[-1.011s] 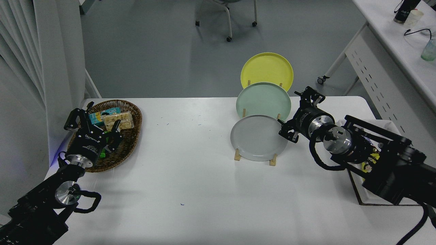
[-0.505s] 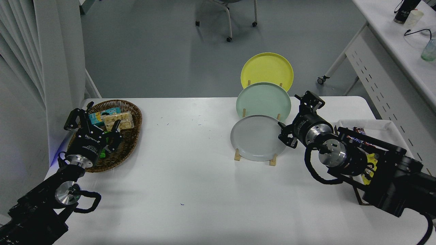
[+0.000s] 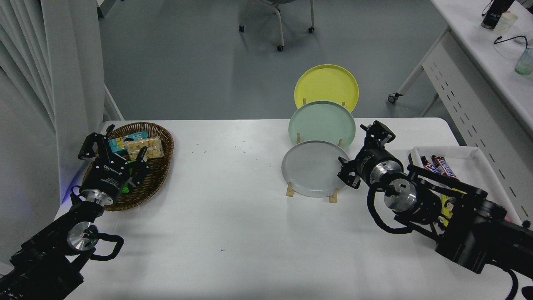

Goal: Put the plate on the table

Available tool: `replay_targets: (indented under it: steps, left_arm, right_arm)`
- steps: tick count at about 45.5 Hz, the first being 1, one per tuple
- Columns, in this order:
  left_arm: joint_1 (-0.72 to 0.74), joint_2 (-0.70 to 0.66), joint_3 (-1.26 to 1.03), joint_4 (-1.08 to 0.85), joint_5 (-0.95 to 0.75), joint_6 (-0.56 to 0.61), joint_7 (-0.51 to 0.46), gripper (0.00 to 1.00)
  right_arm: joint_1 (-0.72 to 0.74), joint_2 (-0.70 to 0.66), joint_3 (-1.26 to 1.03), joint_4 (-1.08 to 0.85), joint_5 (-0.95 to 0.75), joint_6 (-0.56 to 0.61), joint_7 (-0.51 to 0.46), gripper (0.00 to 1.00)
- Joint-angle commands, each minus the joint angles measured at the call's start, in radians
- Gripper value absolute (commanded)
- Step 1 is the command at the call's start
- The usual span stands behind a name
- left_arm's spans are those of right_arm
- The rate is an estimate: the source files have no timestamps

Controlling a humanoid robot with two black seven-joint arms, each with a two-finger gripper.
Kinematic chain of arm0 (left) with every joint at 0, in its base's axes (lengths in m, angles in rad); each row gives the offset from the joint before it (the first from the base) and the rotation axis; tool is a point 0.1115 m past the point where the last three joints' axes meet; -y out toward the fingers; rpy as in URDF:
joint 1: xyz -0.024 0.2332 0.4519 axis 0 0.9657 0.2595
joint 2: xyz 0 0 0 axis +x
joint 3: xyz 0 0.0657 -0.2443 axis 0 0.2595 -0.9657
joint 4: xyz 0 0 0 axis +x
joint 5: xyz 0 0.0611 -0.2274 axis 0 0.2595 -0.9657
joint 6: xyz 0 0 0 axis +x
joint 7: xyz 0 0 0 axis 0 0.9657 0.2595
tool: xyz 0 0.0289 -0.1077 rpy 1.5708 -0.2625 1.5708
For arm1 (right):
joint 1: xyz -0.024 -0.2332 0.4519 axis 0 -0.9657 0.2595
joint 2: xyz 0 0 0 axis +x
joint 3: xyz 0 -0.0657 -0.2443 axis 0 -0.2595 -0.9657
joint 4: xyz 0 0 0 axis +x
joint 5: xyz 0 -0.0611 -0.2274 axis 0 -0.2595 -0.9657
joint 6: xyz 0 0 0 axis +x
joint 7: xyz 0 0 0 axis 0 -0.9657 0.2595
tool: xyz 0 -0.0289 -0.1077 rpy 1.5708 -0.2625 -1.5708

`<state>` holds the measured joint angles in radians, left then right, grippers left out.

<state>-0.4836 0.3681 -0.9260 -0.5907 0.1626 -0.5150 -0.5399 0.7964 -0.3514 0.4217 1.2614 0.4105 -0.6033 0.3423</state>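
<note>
The light grey plate (image 3: pixel 312 168) stands on edge in the front slot of a wooden rack (image 3: pixel 333 196) on the white table (image 3: pixel 233 233). My right gripper (image 3: pixel 361 150) is open just off the plate's right rim. Its lower finger reaches the rim's edge and its upper finger points up past the mint green plate (image 3: pixel 322 121). Nothing is held between the fingers. My left gripper (image 3: pixel 114 150) is parked open over the wicker basket (image 3: pixel 160 166) at the left.
A yellow plate (image 3: pixel 326 85) stands in the rack's rear slot behind the mint green one. The basket holds snack packs. A white tray (image 3: pixel 479 160) with chocolate bars (image 3: pixel 437 166) lies at the right, under my right arm. A side desk stands at the far right.
My right arm has slid left and toward the camera, uncovering the white tray. Its gripper stays open by the grey plate's right rim. The left arm has not moved.
</note>
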Motion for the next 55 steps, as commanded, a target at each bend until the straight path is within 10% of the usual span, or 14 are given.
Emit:
replay_targets:
  steps: [1, 35, 55]
  left_arm:
    - [0.000, 0.000, 0.001, 0.000, 0.000, 0.000, 0.000, 0.98]
    - [0.000, 0.000, -0.001, 0.000, 0.000, 0.000, 0.000, 0.98]
    - [0.000, 0.000, -0.001, 0.000, 0.000, 0.001, 0.000, 0.98]
  right_arm:
    - [-0.009, 0.058, 0.015, -0.040, -0.001, 0.002, -0.005, 1.00]
    - [0.021, 0.100, 0.011, -0.102, -0.004, 0.056, -0.034, 0.95]
    - [0.026, 0.097, 0.008, -0.103, -0.013, 0.046, -0.029, 0.72]
